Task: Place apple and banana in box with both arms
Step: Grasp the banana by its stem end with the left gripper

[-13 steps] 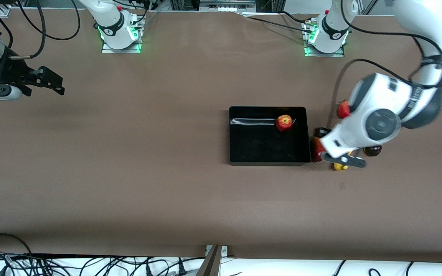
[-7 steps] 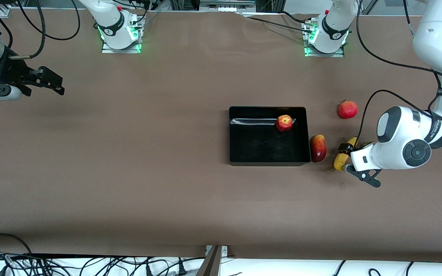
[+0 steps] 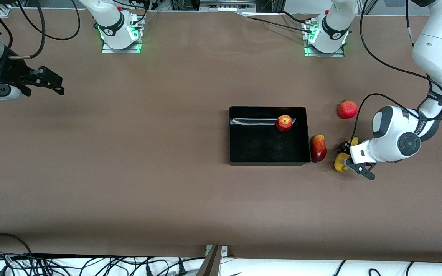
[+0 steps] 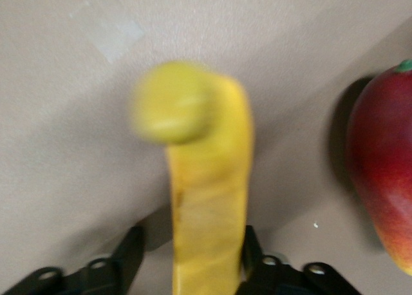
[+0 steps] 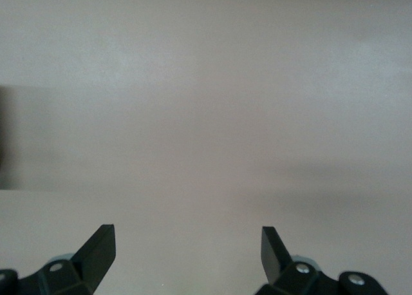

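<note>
The apple (image 3: 284,123) lies in the black box (image 3: 259,147), near its corner toward the robots and the left arm's end. The yellow banana (image 3: 339,163) lies on the table beside the box, toward the left arm's end. My left gripper (image 3: 346,155) is low over the banana and open. In the left wrist view the banana (image 4: 209,179) runs between the fingers (image 4: 129,250) of the left gripper (image 4: 188,247); one finger touches it, the other stands apart. My right gripper (image 3: 58,82) waits open over bare table at the right arm's end; it also shows in its wrist view (image 5: 187,243).
A dark-red-and-yellow mango-like fruit (image 3: 318,148) lies against the box's outer wall, between box and banana; it also shows in the left wrist view (image 4: 383,160). A uniformly red round fruit (image 3: 347,109) lies farther from the front camera than the banana.
The left arm swung away from the box edge and the mango toward the left arm's end, then came down over the banana. The right arm and the apple have not moved.
</note>
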You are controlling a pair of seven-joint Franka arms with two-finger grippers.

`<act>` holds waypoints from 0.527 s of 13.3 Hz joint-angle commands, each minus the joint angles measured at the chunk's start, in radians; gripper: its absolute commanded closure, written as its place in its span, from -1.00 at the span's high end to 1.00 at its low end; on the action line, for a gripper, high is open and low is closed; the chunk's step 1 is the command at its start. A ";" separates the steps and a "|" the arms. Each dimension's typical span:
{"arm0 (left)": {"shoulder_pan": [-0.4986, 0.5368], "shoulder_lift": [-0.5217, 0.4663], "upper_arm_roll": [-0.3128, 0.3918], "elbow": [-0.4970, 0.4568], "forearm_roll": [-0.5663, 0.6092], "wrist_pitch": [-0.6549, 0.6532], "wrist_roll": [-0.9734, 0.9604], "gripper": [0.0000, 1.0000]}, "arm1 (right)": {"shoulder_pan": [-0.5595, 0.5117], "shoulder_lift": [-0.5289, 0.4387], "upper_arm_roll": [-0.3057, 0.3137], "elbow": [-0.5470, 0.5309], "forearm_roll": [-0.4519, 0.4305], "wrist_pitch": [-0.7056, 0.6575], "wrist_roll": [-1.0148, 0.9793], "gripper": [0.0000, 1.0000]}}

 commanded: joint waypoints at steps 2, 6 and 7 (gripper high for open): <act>0.021 -0.015 -0.005 0.004 0.008 -0.014 -0.001 -1.00 | -0.017 0.003 0.015 0.014 0.001 -0.002 0.001 1.00; 0.015 -0.048 -0.017 0.044 0.008 -0.044 -0.001 -1.00 | -0.017 0.003 0.015 0.014 0.001 -0.002 0.001 1.00; 0.007 -0.055 -0.022 0.082 0.007 -0.102 -0.001 -1.00 | -0.017 0.003 0.015 0.014 0.001 -0.001 0.001 1.00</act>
